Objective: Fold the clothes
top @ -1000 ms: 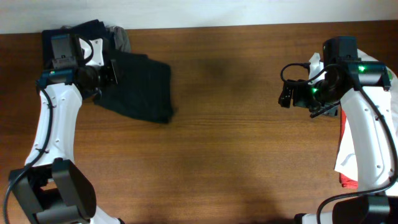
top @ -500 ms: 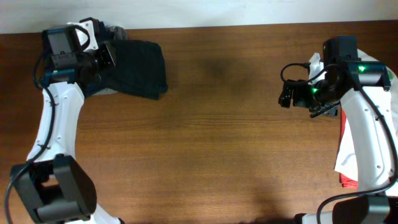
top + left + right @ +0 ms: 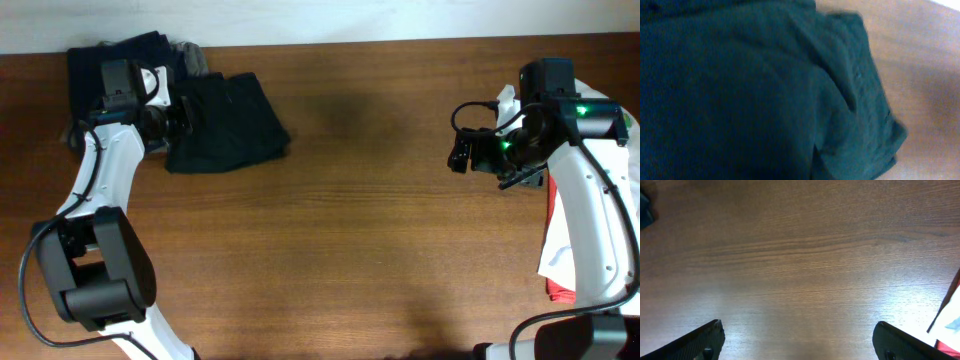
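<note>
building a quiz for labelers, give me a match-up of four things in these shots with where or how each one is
Things:
1. dark garment
2. right gripper
3. grey garment
4. red and white cloth

Places or states:
a. open, over bare table
b. far back left corner in the overhead view
c. at the right edge, partly hidden
d. left of centre, lying crumpled on the wood

Pairs: 1-d, 2-a, 3-b, 4-c
</note>
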You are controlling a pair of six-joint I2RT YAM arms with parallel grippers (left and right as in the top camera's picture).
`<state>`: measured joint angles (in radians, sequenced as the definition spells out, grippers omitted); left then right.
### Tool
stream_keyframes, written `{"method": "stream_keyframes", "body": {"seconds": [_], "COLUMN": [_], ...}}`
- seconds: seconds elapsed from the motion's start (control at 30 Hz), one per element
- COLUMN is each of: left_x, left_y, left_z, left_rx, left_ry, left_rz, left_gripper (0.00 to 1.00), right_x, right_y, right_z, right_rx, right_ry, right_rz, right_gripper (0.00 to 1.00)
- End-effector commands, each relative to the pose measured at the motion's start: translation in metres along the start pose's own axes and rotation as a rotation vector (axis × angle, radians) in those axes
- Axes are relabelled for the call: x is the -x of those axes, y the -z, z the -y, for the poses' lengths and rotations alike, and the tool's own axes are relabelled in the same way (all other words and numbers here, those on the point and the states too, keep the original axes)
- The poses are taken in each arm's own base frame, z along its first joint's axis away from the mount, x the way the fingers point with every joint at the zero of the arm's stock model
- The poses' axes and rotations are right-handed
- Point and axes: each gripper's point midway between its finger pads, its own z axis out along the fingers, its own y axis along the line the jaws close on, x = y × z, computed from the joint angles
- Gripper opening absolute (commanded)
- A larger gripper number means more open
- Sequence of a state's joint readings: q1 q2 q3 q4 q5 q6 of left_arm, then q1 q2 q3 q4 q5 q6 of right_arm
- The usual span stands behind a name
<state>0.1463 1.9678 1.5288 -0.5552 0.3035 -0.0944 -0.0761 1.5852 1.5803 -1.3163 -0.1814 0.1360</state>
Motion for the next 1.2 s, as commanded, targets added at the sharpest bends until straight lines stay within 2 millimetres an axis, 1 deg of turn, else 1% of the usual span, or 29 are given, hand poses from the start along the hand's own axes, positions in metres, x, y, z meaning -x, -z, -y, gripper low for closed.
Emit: {"method": "stream_keyframes", "body": {"seconds": [0.0,0.07,0.1,0.17,0.33,0.47,0.5,0.53,0.57,0.63,0.7,0.77,0.8,0.9,0.97,1.0,1.07,1.17], "left_x": [-0.025,-0.047,-0.059,-0.076,-0.113,-0.138,-0.143,-0.149,-0.155,-0.160,-0.162,-0.158,-0.154,-0.130,-0.121,-0.121,-0.126,-0.133], "left_y": [0.001,0.007,0.009,0.010,0.015,0.020,0.021,0.022,0.021,0.019,0.017,0.017,0.016,0.010,0.014,0.018,0.025,0.032], "left_z": [0.031,0.050,0.057,0.070,0.106,0.127,0.131,0.132,0.130,0.123,0.114,0.101,0.092,0.060,0.037,0.033,0.031,0.023], "left_rx": [-0.183,-0.272,-0.282,-0.283,-0.291,-0.294,-0.289,-0.263,-0.222,-0.146,-0.084,-0.024,0.010,0.073,0.085,0.059,0.018,0.034], "left_ry": [0.065,0.119,0.145,0.148,0.114,0.087,0.079,0.061,0.039,0.000,-0.020,0.027,0.063,0.131,0.239,0.296,0.355,0.342], "left_rz": [-0.116,-0.216,-0.270,-0.340,-0.482,-0.573,-0.592,-0.611,-0.623,-0.631,-0.630,-0.620,-0.603,-0.513,-0.489,-0.503,-0.538,-0.572], "left_gripper": [0.01,0.01,0.01,0.01,0.01,0.01,0.08,0.29,0.75,0.75,0.75,0.72,0.72,0.72,0.72,0.72,0.72,0.72], "right_x": [0.002,0.002,0.002,0.002,0.002,0.002,0.002,0.002,0.002,0.002,0.002,0.002,0.002,0.002,0.002,0.002,0.002,0.002], "right_y": [0.003,0.003,0.003,0.003,0.003,0.003,0.003,0.003,0.003,0.003,0.003,0.003,0.003,0.003,0.003,0.003,0.003,0.003], "right_z": [0.002,0.002,0.002,0.002,0.002,0.002,0.002,0.002,0.002,0.002,0.002,0.002,0.002,0.002,0.002,0.002,0.002,0.002], "right_rx": [-0.009,-0.009,-0.009,-0.009,-0.009,-0.009,-0.009,-0.009,-0.009,-0.009,-0.009,-0.009,-0.009,-0.009,-0.009,-0.009,-0.009,-0.009], "right_ry": [-0.010,-0.010,-0.010,-0.010,-0.010,-0.010,-0.010,-0.010,-0.010,-0.010,-0.010,-0.010,-0.010,-0.010,-0.010,-0.010,-0.010,-0.010], "right_rz": [0.011,0.010,0.011,0.010,0.010,0.011,0.011,0.011,0.010,0.011,0.011,0.011,0.011,0.011,0.011,0.010,0.011,0.010], "right_gripper": [0.98,0.99,0.98,0.98,0.98,0.98,0.99,0.98,0.98,0.98,0.98,0.98,0.99,0.98,0.98,0.98,0.98,0.98]}}
